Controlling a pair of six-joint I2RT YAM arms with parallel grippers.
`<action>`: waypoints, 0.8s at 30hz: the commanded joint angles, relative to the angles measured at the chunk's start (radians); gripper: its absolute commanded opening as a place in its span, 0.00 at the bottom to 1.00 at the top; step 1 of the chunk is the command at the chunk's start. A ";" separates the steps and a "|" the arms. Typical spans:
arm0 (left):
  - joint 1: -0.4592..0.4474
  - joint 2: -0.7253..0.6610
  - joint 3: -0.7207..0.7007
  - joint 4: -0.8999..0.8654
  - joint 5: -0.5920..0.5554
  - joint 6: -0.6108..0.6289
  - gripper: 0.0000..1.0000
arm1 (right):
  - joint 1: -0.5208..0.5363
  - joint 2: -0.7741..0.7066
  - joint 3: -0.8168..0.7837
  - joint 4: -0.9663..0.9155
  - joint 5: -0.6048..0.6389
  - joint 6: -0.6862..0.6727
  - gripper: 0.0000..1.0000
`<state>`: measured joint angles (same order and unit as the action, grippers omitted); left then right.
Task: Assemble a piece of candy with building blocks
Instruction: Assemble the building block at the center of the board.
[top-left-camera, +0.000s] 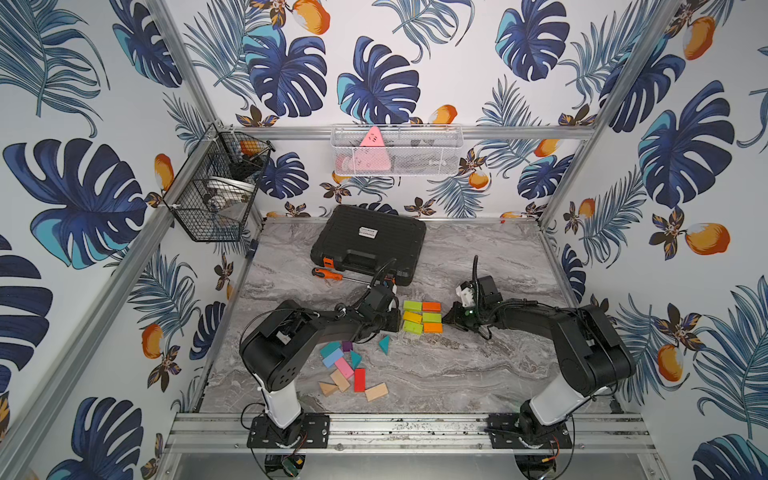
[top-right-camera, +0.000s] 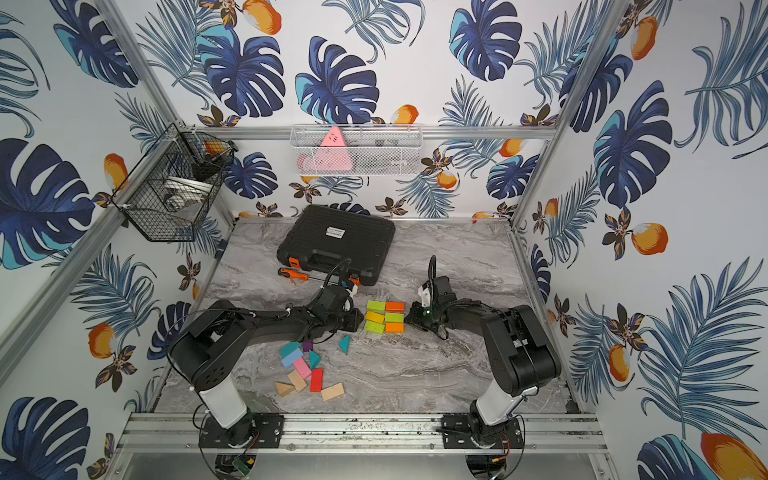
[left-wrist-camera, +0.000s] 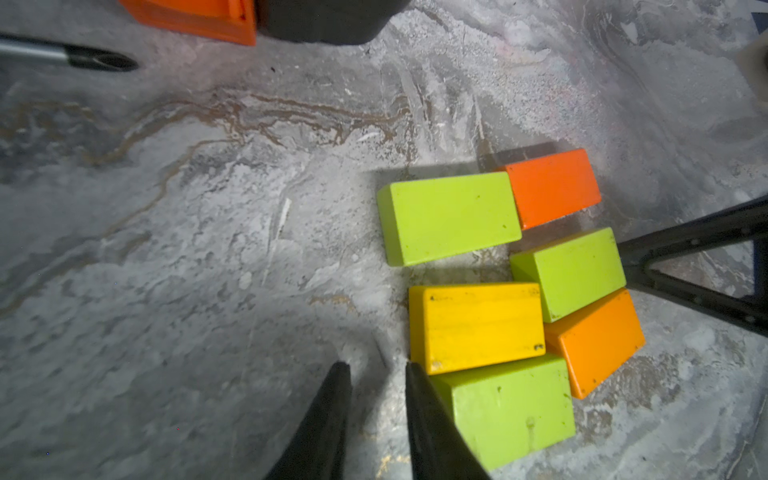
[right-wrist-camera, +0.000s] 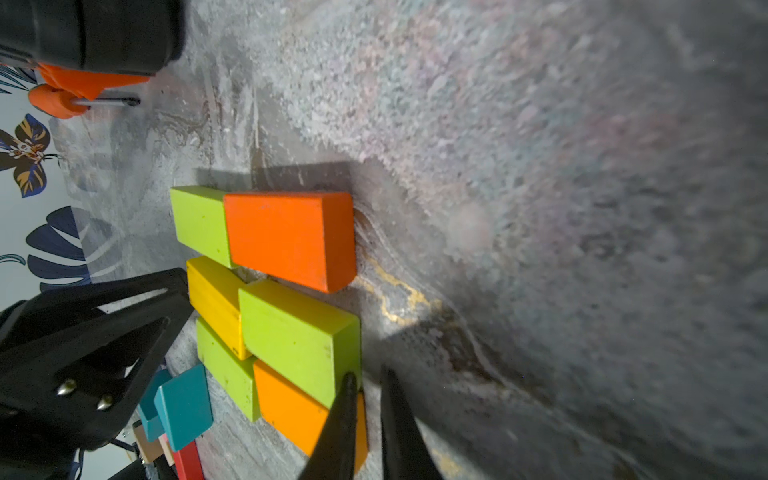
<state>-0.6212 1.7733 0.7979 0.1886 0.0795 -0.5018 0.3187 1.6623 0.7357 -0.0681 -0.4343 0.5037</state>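
I saw leaf-and-fruit wallpaper (top-left-camera: 374, 83) on aluminium-framed walls, a grey marble tabletop (top-left-camera: 478, 374), a black wire basket (top-left-camera: 208, 203) and a white mesh basket (top-left-camera: 415, 153) hanging.
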 joint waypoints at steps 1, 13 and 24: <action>-0.002 0.009 -0.026 -0.242 0.013 -0.017 0.30 | 0.003 0.013 -0.002 -0.075 0.032 -0.010 0.16; -0.003 -0.009 -0.063 -0.204 0.029 -0.027 0.30 | 0.005 0.020 -0.004 -0.066 0.028 -0.008 0.16; -0.004 -0.002 -0.075 -0.182 0.045 -0.039 0.30 | 0.011 0.026 -0.004 -0.058 0.023 -0.009 0.16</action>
<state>-0.6220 1.7504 0.7410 0.2428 0.0986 -0.5213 0.3264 1.6745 0.7376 -0.0483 -0.4519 0.5037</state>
